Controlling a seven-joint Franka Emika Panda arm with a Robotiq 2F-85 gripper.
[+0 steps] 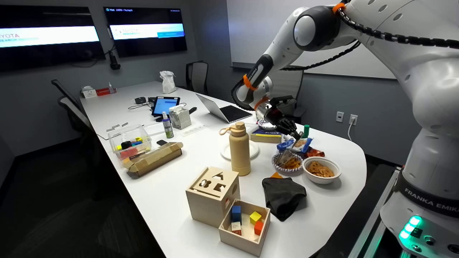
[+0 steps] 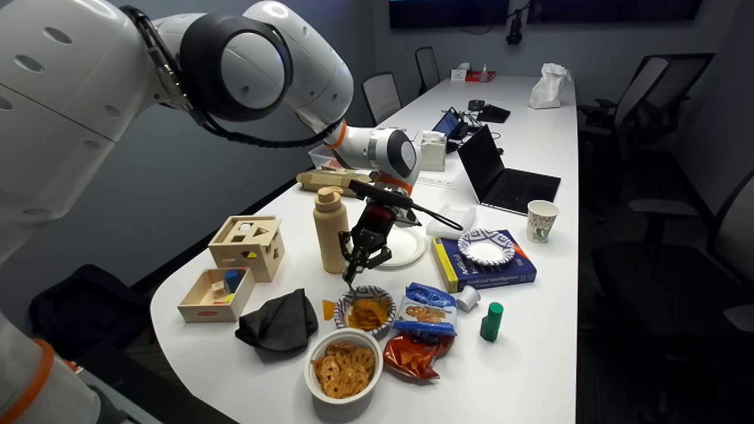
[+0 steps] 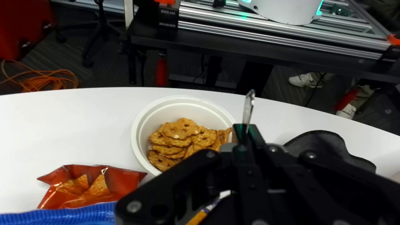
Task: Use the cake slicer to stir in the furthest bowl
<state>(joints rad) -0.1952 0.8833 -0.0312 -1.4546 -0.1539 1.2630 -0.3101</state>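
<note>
Two wall screens [image 1: 145,31] are glowing beyond a long white desk [image 2: 489,377] before me. The end effector [image 3: 246,134] is gripping a clear cake slicer [image 3: 249,107], which is slanting down to the chip bowl [image 2: 343,311]; the furthest bowl [image 2: 486,253], patterned, is sitting on a blue book [image 2: 460,274].

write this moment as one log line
gripper holding cake slicer; cake slicer at chip bowl; contact unclear; far bowl on blue book

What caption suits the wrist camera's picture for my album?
Snack duty: a black gripper clasping a clear utensil, with a white bowl of brown snacks and a red bag in view.
</note>
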